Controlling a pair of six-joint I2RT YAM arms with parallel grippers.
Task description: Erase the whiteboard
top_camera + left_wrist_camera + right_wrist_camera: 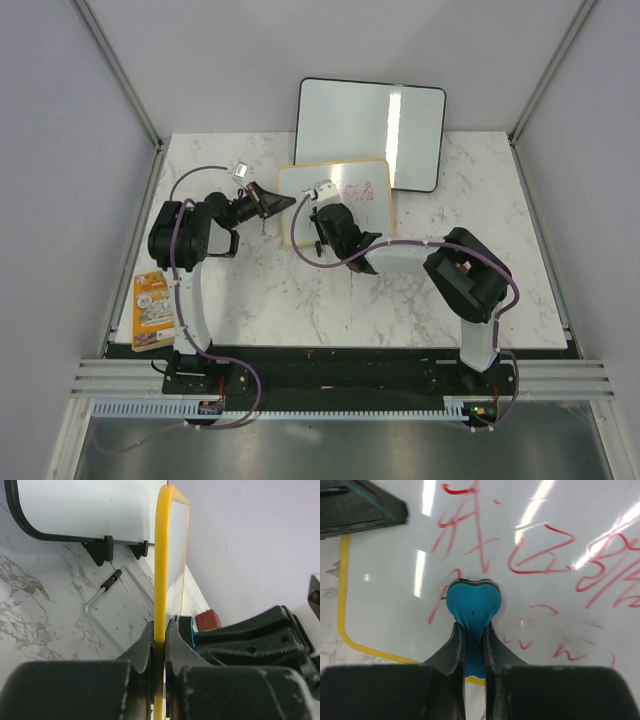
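Now the left gripper (160, 632) clamps the whiteboard (372, 212) by its edge mid-frame; the right gripper (474, 630) pinches a blue eraser (472, 602) onto its red marks (545, 555). Hard strokes could twist it loose — edge-only hold.

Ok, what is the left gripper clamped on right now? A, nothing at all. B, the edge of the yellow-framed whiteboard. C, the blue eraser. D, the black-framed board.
B: in the left wrist view the left gripper pinches the yellow frame of the whiteboard edge-on, while the blue eraser sits in the right gripper.
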